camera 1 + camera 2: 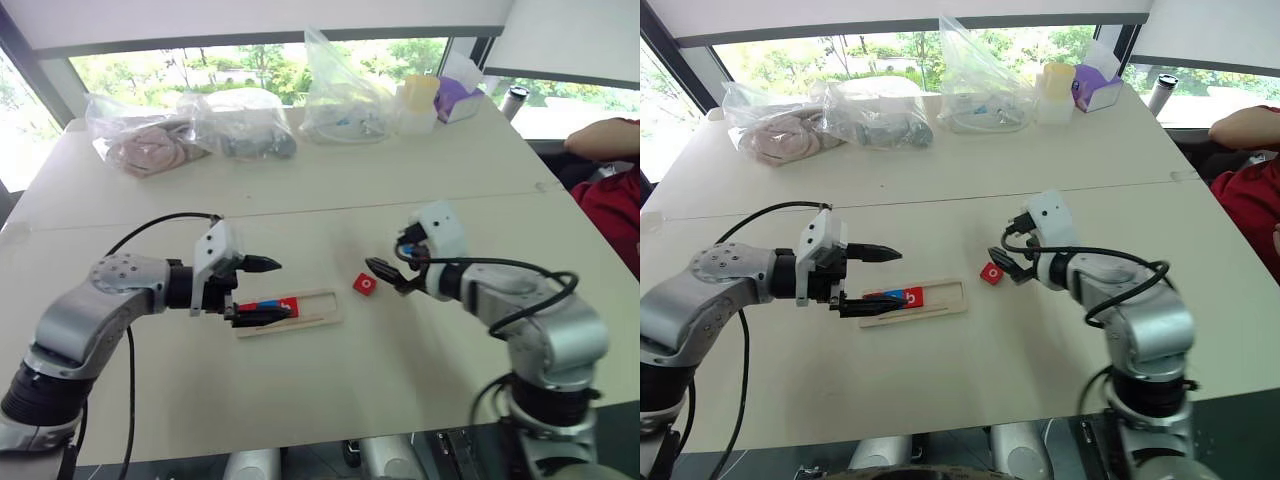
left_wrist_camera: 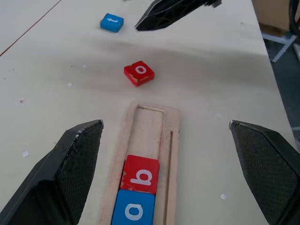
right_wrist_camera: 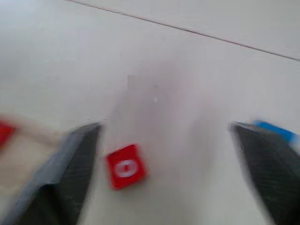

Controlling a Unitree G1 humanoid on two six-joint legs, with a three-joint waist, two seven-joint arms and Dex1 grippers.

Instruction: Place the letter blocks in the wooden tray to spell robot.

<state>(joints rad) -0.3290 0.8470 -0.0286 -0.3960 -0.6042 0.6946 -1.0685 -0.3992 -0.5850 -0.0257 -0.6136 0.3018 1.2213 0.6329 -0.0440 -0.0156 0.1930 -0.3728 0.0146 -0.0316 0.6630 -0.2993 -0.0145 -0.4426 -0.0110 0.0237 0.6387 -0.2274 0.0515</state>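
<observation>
While the wooden tray (image 1: 312, 307) lies on the table (image 1: 330, 390) near its middle, you see your left gripper (image 1: 262, 290) poised over the tray's left end, its two black fingers spread wide with nothing between them. In the left wrist view, a red block marked "b" (image 2: 140, 174) and a blue block (image 2: 133, 210) sit side by side in the tray, touching; the rest of the slot beyond them is bare wood. A red block marked "o" (image 1: 366, 284) lies flat on the table just right of the tray's right end, apart from it. Your right gripper (image 1: 388, 276) hangs just right of this block, released, fingers wide apart and gripping nothing; its wrist view shows the block beside one finger (image 3: 65, 173). A blue block marked "t" (image 2: 112, 22) lies on the table beyond the red "o", well apart from the tray. Along the far edge stand clear plastic bags (image 1: 190, 128). A person's red sleeve (image 1: 612, 205) shows at the right.
</observation>
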